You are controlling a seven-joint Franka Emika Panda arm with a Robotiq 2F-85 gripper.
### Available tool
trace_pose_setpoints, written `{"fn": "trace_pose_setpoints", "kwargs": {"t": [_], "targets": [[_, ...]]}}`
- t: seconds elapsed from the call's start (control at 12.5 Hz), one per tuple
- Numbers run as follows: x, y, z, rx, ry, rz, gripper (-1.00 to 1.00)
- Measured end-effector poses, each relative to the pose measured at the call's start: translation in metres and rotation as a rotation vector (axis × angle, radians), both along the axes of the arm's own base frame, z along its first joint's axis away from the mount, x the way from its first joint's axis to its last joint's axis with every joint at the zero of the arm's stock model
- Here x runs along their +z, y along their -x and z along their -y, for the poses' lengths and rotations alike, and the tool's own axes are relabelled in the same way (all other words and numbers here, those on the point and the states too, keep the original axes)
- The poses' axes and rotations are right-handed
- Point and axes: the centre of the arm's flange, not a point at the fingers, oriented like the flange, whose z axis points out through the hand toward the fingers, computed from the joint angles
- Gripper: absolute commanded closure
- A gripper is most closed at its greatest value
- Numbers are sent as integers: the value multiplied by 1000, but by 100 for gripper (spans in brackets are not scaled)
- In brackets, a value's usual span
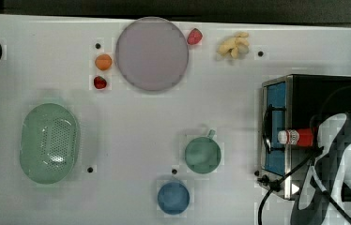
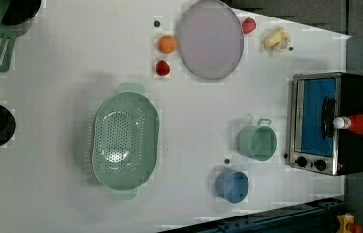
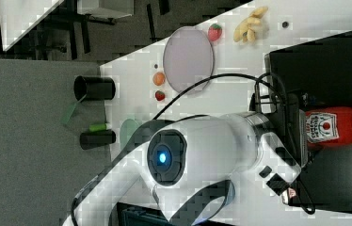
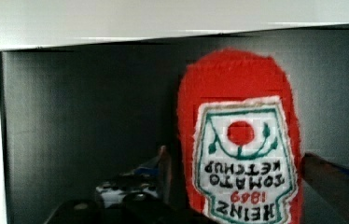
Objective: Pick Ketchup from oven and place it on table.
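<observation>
Red ketchup [image 1: 299,137], one bottle, atop one black oven [image 1: 326,96]; two strawberries [image 1: 100,82].

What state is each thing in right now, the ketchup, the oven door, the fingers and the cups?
ketchup: lying on its side atop the oven, not lifted
oven: door closed
fingers: open, one on each side of the bottle
green cup: upright, empty
blue cup: upright, empty

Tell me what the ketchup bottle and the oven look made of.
Ketchup bottle: probably soft plush fabric, a fuzzy red body with a white cap and a printed red-white paper or film label. Oven: likely painted sheet metal, a matte black flat-panelled top, with a brushed silver front frame that catches light. Its door looks like bluish tinted glass.
</observation>
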Motion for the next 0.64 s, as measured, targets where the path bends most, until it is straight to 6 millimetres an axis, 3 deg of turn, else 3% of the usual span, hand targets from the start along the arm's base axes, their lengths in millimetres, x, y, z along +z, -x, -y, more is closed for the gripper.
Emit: {"fn": "trace_pose_setpoints", "kwargs": {"t": [0.16,0.32,0.48,0.64], "targets": [[-1,-4,-5,22,11,-8,-20],[0,-9,-6,16,12,28,-20],[6,-1,1,11,-9,-41,-20],[24,-11,-14,26,-59,-29,-20]]}}
